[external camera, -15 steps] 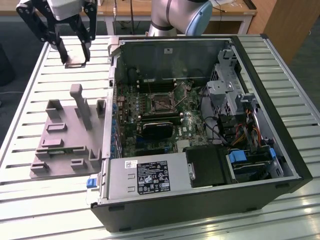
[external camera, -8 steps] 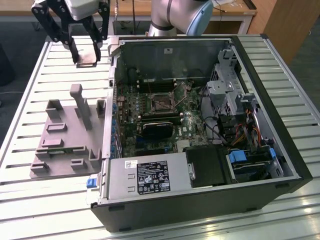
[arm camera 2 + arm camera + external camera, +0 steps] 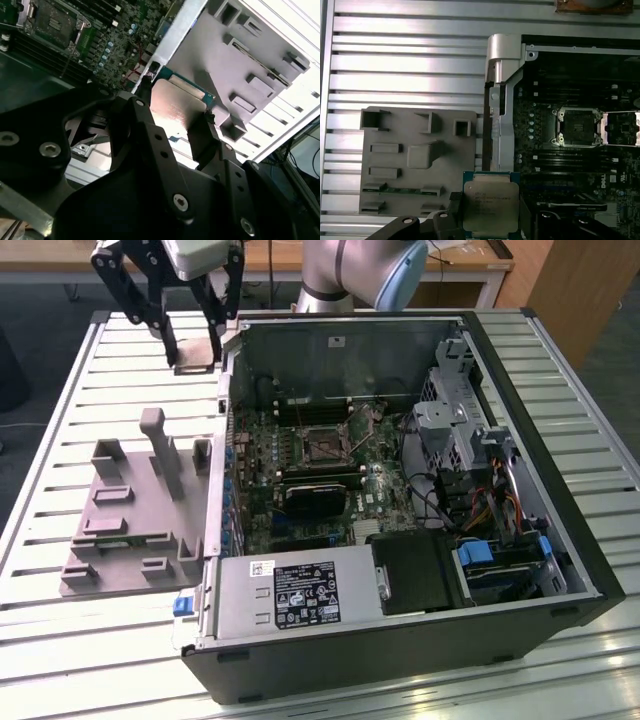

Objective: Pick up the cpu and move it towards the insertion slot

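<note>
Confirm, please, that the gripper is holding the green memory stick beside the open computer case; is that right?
No: the gripper is holding the cpu beside the open computer case, as the first wrist view shows.

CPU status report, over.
Gripper shut on cpu. Cpu aloft outside the case, at the exterior view's left of the slot. Slot uncovered; case wall between them.

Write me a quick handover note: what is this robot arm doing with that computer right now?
Jaws: shut on the cpu, gripping its edges.
Cpu: held in the air over the slatted table, outside the open computer case, near the grey tray.
Insertion slot: on the board inside the case, well apart from the cpu.
Done: pickup.
Left: the cpu has not yet reached the slot.
</note>
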Robot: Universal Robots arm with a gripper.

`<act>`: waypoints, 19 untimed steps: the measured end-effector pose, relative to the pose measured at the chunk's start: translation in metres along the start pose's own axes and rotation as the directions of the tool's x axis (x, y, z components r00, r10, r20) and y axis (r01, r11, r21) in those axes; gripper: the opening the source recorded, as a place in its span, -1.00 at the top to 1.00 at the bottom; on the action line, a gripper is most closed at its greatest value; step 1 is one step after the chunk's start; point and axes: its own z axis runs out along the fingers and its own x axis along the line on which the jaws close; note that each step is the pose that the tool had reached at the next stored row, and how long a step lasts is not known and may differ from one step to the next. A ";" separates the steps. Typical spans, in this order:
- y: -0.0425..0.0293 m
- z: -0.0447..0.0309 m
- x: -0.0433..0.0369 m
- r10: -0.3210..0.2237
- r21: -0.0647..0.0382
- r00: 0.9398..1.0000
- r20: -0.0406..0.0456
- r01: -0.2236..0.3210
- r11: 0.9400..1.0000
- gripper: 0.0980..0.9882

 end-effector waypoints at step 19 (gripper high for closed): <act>-0.0008 0.0015 -0.0557 0.000 0.000 1.000 0.000 0.000 1.000 0.01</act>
